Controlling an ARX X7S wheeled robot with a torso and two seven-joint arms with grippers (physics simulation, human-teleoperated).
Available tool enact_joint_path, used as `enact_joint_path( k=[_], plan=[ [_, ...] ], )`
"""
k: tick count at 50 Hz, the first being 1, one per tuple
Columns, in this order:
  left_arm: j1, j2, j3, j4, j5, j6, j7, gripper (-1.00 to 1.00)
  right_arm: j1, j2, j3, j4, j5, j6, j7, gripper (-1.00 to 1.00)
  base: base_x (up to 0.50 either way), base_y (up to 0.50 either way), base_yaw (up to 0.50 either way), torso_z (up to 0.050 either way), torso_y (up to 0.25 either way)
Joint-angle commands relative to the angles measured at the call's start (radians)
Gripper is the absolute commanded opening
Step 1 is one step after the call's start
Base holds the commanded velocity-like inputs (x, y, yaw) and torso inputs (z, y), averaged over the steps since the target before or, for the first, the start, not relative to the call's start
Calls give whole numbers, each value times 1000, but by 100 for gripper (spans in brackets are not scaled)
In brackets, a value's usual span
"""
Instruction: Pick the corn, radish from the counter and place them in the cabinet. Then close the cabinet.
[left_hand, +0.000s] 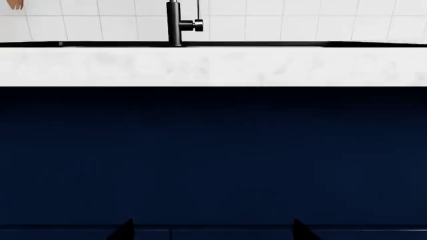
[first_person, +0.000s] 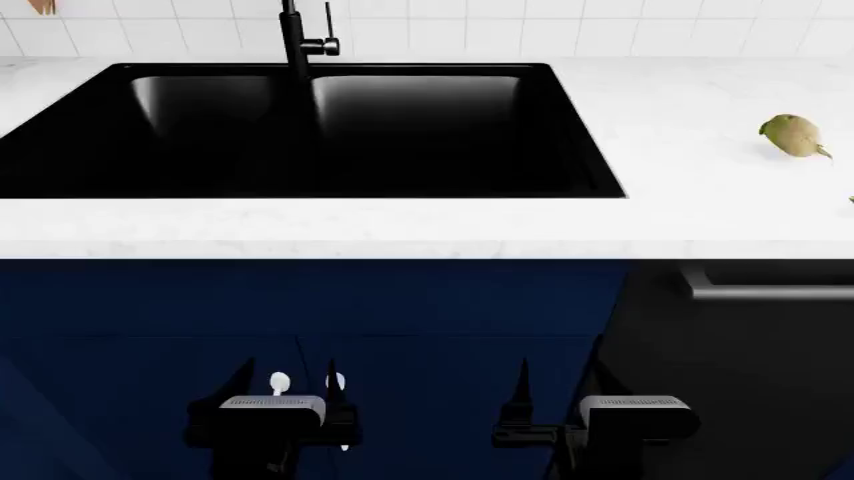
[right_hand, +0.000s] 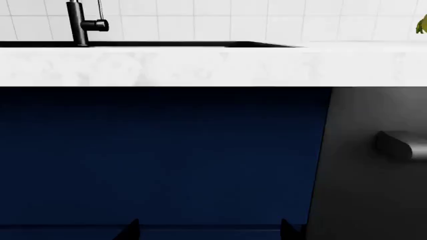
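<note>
The radish (first_person: 794, 135), pale beige with a green tinge, lies on the white marble counter (first_person: 694, 110) at the far right; a sliver of it shows at the edge of the right wrist view (right_hand: 422, 25). The corn is almost out of view. Navy cabinet fronts (first_person: 334, 300) below the counter are shut. My left gripper (first_person: 288, 372) and right gripper (first_person: 561, 380) hang low in front of these fronts, well below the counter edge. Both are open and hold nothing, as the left wrist (left_hand: 212, 230) and right wrist (right_hand: 210, 230) views also show.
A black double sink (first_person: 307, 130) with a black faucet (first_person: 294, 40) fills the counter's left and middle. A dark appliance panel with a bar handle (first_person: 767, 290) stands right of the navy fronts. White tiles back the counter.
</note>
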Motion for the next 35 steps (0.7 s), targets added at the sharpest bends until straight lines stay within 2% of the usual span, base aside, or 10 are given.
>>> enact_joint_path(
  k=[1, 4, 7, 13, 17, 21, 27, 35],
  plan=[
    [24, -14, 25, 33, -5, 0, -26, 100, 1, 16, -22, 3, 11, -1, 20, 100, 0, 0, 0, 0, 0],
    [55, -27, 47, 119, -16, -37, -42, 100, 2, 29, -39, -20, 14, 19, 37, 100, 0, 0, 0, 0, 0],
    [69, -44, 70, 236, 5, -143, -56, 100, 0, 41, -47, -90, 26, 77, 43, 100, 0, 0, 0, 0, 0],
    [40, -79, 112, 497, 41, -377, -43, 100, 25, 74, -51, -304, 54, 294, 44, 100, 0, 0, 0, 8, 0],
    [-69, -99, 105, 704, -11, -655, 13, 100, 55, 103, -38, -444, 89, 441, 32, 100, 0, 0, 0, 50, 0],
    [-212, -135, 113, 813, -45, -896, 60, 100, 92, 140, -5, -583, 146, 596, 10, 100, 0, -2, 0, 50, 46],
    [-401, -132, 58, 885, -100, -1140, 94, 100, 128, 207, 57, -723, 231, 751, -34, 100, 235, -333, 0, 50, 29],
    [-578, -120, 42, 916, -142, -1331, 115, 100, 183, 271, 144, -811, 344, 866, -103, 100, 276, -432, 0, 50, 29]
  ],
)
